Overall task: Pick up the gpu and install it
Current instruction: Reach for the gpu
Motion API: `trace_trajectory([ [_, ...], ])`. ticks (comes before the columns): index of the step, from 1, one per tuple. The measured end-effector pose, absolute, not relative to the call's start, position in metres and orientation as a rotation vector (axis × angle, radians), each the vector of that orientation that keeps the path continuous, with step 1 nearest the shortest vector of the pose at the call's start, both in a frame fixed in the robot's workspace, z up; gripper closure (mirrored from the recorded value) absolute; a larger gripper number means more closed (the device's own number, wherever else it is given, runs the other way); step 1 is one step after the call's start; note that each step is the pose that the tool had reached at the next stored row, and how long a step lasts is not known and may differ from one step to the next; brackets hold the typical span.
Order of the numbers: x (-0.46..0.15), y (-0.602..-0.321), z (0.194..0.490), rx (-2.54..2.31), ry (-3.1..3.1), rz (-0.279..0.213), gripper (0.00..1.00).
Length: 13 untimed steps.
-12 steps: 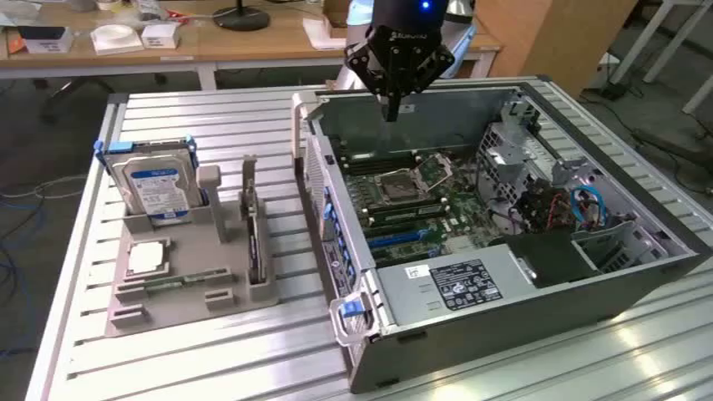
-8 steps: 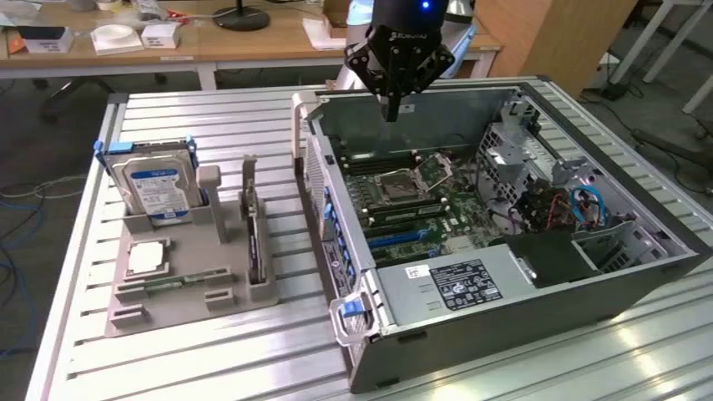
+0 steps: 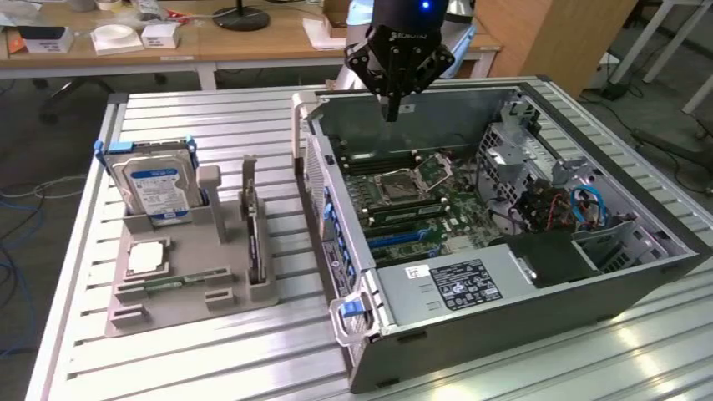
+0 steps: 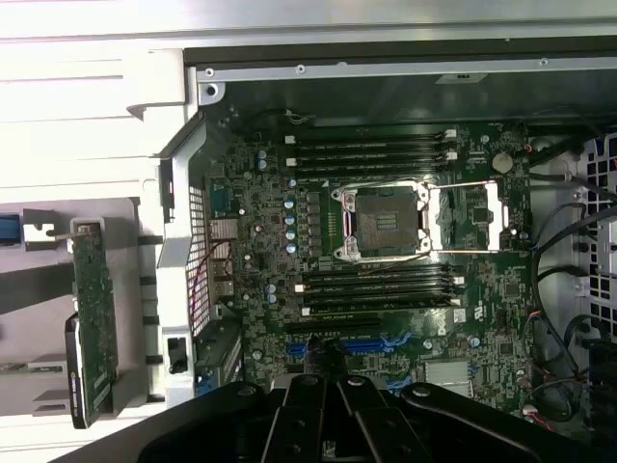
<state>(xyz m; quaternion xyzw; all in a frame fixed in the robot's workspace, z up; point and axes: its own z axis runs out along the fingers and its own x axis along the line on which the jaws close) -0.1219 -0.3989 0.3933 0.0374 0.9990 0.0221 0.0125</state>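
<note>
We found the gripper (image 3: 391,113), fingers pressed together on nothing, above the open inside of the computer case (image 3: 535,309), while the gpu (image 3: 253,225) stood on edge in the grey holder (image 3: 189,251) by the tabletop (image 3: 223,117) edge at the exterior view's left, seemingly racked upright for grasping from above

Open computer case (image 3: 557,311), hard drive (image 3: 156,188) upright in grey holder (image 3: 207,251), slatted table (image 3: 200,117)

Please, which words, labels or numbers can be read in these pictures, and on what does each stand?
No text can be read.
Label on the hard drive: too small.
Black label on the case's silver box: too small.
Pale marking on the gripper: blurred.
</note>
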Motion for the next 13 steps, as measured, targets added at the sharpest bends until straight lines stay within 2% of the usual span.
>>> trace_trajectory([
  [13, -0.142, -0.399, 0.393, 0.117, 3.114, 0.069, 0.9],
])
